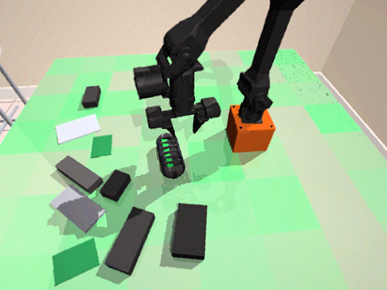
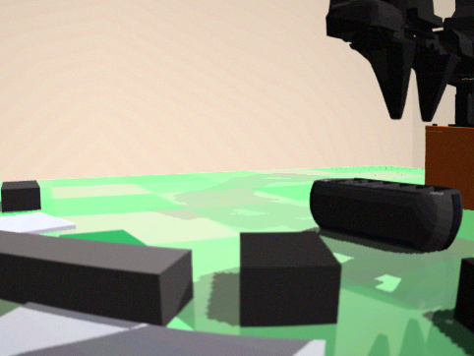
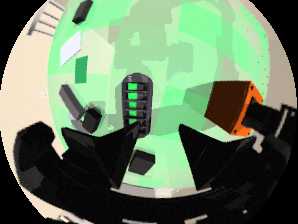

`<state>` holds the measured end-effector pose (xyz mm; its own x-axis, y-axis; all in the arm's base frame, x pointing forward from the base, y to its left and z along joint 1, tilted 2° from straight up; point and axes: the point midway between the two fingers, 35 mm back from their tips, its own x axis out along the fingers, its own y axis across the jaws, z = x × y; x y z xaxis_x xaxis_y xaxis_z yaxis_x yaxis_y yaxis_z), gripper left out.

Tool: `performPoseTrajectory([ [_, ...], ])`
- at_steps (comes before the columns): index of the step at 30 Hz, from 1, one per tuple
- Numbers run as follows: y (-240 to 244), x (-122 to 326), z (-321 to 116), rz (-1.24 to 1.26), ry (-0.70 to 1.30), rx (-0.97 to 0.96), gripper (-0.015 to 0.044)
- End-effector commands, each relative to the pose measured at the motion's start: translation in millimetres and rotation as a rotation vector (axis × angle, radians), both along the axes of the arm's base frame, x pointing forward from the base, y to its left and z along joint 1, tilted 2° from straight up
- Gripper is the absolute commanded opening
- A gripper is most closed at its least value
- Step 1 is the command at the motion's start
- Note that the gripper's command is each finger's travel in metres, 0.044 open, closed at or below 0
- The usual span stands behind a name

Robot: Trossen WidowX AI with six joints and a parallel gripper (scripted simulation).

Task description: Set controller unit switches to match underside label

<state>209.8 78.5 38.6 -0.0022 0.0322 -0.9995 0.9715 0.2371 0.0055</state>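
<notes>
The dark grey controller unit [image 1: 170, 156] [image 2: 379, 211] [image 3: 137, 105] sits flat on its base on the bench, long and rounded at its ends, with its row of rocker switches facing up. Green shows along the left side of the row in the top view and the wrist view. The switch at the near end in the wrist view is partly hidden by a finger. The switch positions are hard to tell, and the label underneath is hidden. My gripper [image 1: 184, 132] [image 2: 411, 119] [image 3: 160, 126] is open and empty, above the bench and clear of the unit.
The orange box [image 1: 251, 133] [image 2: 449, 167] [image 3: 227, 106] under the arm's base stands right of the unit. A small black block [image 1: 115, 185] [image 2: 290, 280] [image 3: 91, 120] and a long grey block [image 1: 79, 173] lie left. Two dark blocks [image 1: 130, 241] [image 1: 190, 231] lie nearer the top camera. Flat white and green pieces lie left.
</notes>
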Motion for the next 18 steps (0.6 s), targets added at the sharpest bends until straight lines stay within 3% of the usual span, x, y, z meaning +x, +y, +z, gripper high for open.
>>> performPoseTrajectory([
  [1, 0.1, 0.6, 2.4, 0.006, -0.002, 0.001, 0.0157],
  [7, 0.1, 0.6, 2.4, 0.006, -0.002, 0.001, 0.0000],
  [18, 0.1, 0.6, 2.4, 0.006, -0.002, 0.001, 0.0000],
])
